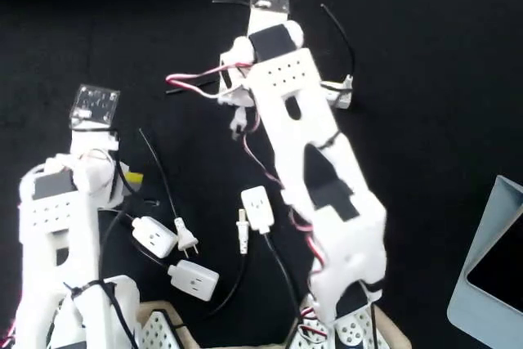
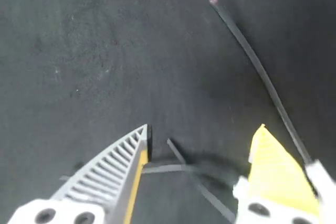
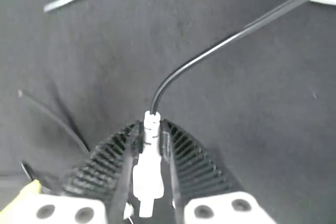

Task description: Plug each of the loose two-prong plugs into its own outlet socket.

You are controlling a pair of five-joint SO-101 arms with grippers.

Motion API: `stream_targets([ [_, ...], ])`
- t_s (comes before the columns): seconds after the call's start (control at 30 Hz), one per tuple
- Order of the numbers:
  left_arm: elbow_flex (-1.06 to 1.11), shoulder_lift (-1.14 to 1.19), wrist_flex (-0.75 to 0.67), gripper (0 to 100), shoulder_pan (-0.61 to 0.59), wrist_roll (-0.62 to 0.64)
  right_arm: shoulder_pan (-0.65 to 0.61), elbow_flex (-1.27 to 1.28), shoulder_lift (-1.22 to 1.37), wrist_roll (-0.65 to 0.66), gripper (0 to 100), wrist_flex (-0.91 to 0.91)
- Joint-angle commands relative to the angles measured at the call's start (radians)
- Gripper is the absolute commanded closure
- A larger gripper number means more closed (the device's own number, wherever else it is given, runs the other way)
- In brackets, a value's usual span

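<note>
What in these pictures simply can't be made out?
Right wrist view: the prongs of the white plug, hidden between the fingers of the right pincer.
Left wrist view: where the black cable leads, hidden behind the yellow finger of the left pincer.
High view: the grey object at the side, cut off by the picture's edge.

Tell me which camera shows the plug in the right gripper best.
The right wrist view: the white plug sits close up, clamped in the right gripper, its black cord curving away. In the high view the right arm covers that grip from above. The left wrist view faces cloth and a loose cord.
</note>
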Motion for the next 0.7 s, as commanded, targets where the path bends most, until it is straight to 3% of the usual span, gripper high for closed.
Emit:
stream_targets([
  [0.0, -0.191, -0.014, 0.218, 69, -0.002, -0.130, -0.011, 0.154, -0.153, 0.021, 98.6, -0.009],
  [0.33, -0.193, -0.023, 0.387, 64, 0.061, -0.354, 0.094, 0.604, -0.302, 0.023, 98.6, -0.302],
  [0.67, -0.022, -0.026, 0.390, 64, 0.352, -0.358, 0.262, 0.707, -0.352, 0.069, 98.6, -0.400],
])
